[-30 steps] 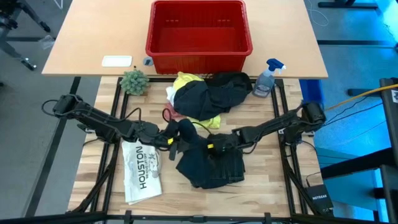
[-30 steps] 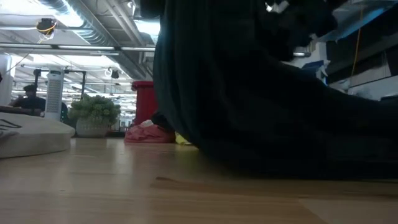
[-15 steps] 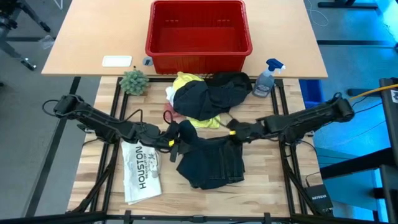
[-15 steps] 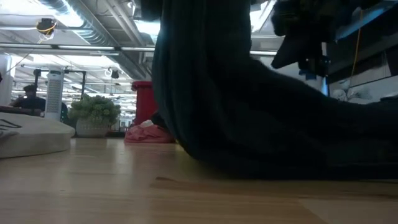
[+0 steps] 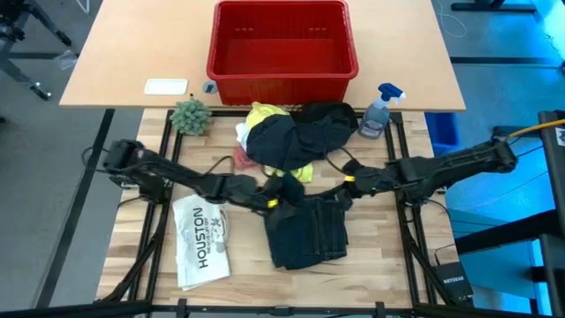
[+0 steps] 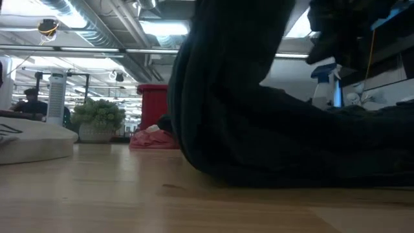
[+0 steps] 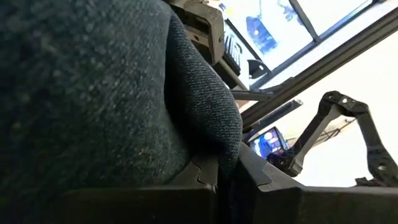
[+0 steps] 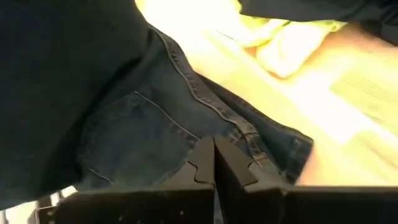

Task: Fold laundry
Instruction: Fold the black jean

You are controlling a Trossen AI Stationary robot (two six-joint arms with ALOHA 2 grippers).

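Both arms are in at the middle of the worktop (image 5: 132,291), each gripping the dark trousers (image 5: 305,230). The left gripper (image 5: 281,196) has its fingers pinched tight on the trousers' upper left corner, and the left wrist view is filled with dark woven cloth bunched over those closed fingers (image 7: 208,177). The right gripper (image 5: 347,185) clamps the opposite upper corner, fingers pressed together on a seamed denim edge in the right wrist view, right beside a pocket. Between the two grippers the waist edge is stretched across, with the rest of the trousers lying below it on the worktop. From the low view the cloth rises as a tall dark fold. Just beyond, a heap of laundry sits in front of the red basket (image 5: 282,42): another dark garment (image 5: 300,132) on the yellow T-shirt (image 5: 262,115), a small white cloth (image 5: 241,134) at its left edge. The "HOUSTON" printed item (image 5: 203,240) lies flat to the left.
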